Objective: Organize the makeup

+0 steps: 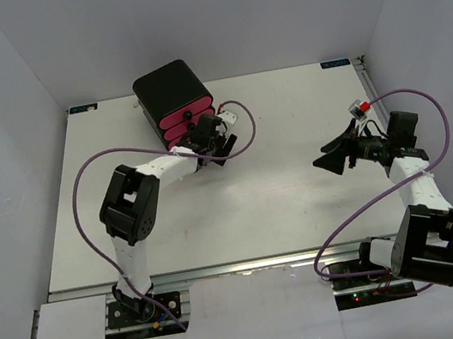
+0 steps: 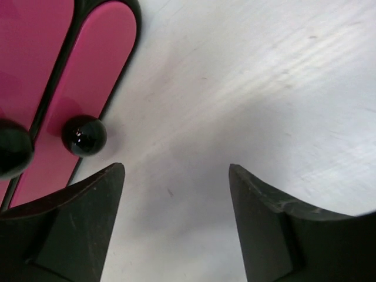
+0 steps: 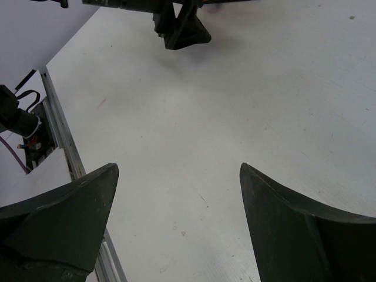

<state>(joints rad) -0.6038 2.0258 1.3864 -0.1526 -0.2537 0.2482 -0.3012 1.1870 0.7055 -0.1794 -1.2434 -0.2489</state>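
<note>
**A:** Where's the makeup?
**B:** Not visible in any view, and I see none on the surface (image 1: 286,212). My guess is it's inside the black box (image 1: 168,88) with the pink drawers (image 2: 88,76), far side, left of centre. Can't confirm: the fronts look shut.
**A:** Grippers?
**B:** My left gripper (image 2: 176,170) has its fingers wide apart with nothing between them. It's low over the surface, just beside the bottom drawer's knob (image 2: 84,135), not touching it. My right gripper (image 3: 179,170) is spread wide too and empty. It hovers on the right side, well apart from the box.
**A:** How will the pieces handle?
**B:** Going by the task alone: small, light, hard slick shells, mostly round. They'd roll, or squirt out of a loose pinch. Take each one across the body at mid-length, not on a cap, with moderate squeeze. Go gentler on anything soft-walled.
**A:** And the drawer?
**B:** The knob is a small glossy black ball, so slippery. Put fingers either side, centred, and pull straight out. The box may slide, so the right gripper might need to brace it.
</note>
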